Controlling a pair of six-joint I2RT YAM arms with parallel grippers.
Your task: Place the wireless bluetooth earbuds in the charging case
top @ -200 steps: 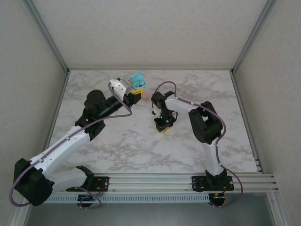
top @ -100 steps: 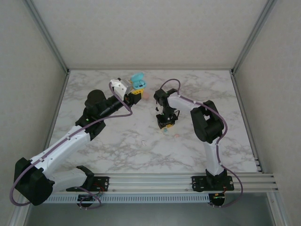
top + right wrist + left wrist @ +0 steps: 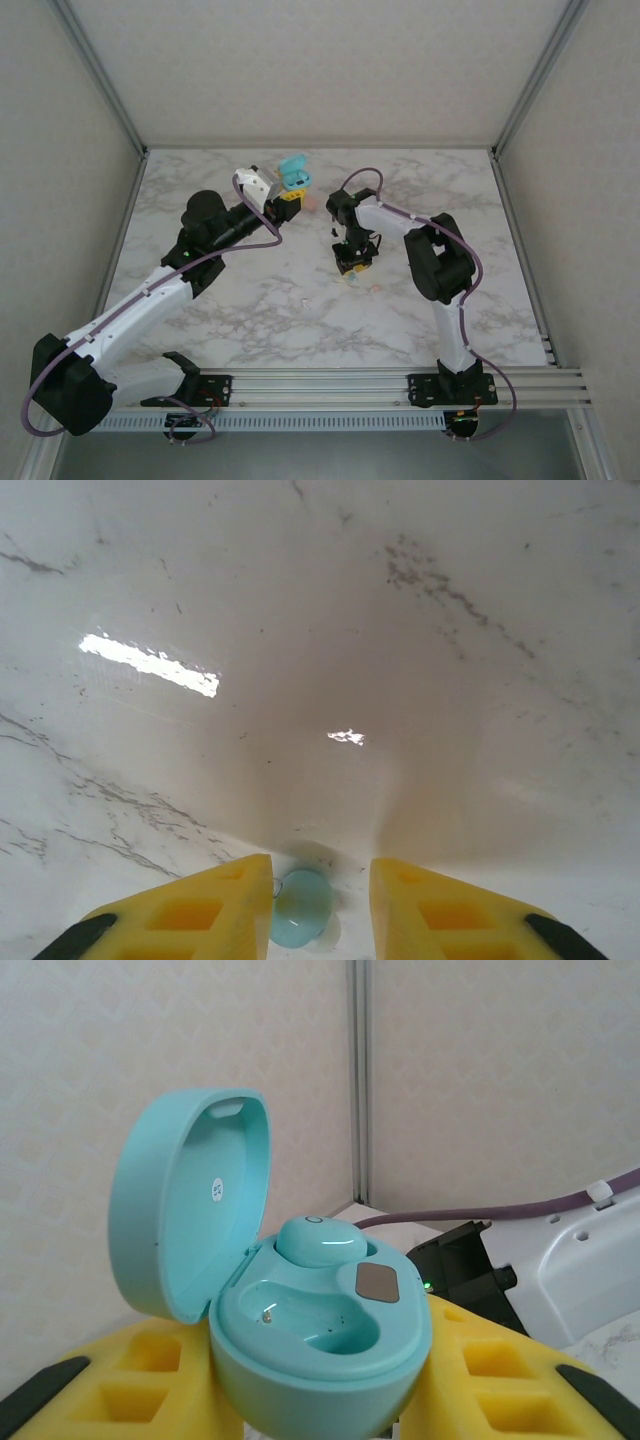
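The left gripper [image 3: 287,196] is raised above the far part of the table [image 3: 200,320], left of centre. Its yellow fingers [image 3: 130,1385] are closed on the lower shell of the charging case [image 3: 320,1350], one on each side. The case is teal and sits upright with its lid hinged open to the left in the left wrist view. One teal earbud [image 3: 320,1242] is seated in the far well of the case. The near well is unoccupied.

The right gripper [image 3: 352,264] points down at the table near its centre, just right of the left gripper. Its jaws are set narrow. A second teal earbud [image 3: 302,908] lies on the marble between the two yellow fingers [image 3: 190,915]. In the right wrist view it sits against the left-hand finger, and a gap shows between it and the other finger. The fingers do not pinch the earbud.

A pale pink object and a smaller pale pink earbud lie on the table. One [image 3: 310,201] is just beside the left gripper, towards the far edge. The other [image 3: 375,287] is just to the near right of the right gripper. A small white piece [image 3: 303,300] lies near the table centre, to the near left of the right gripper.
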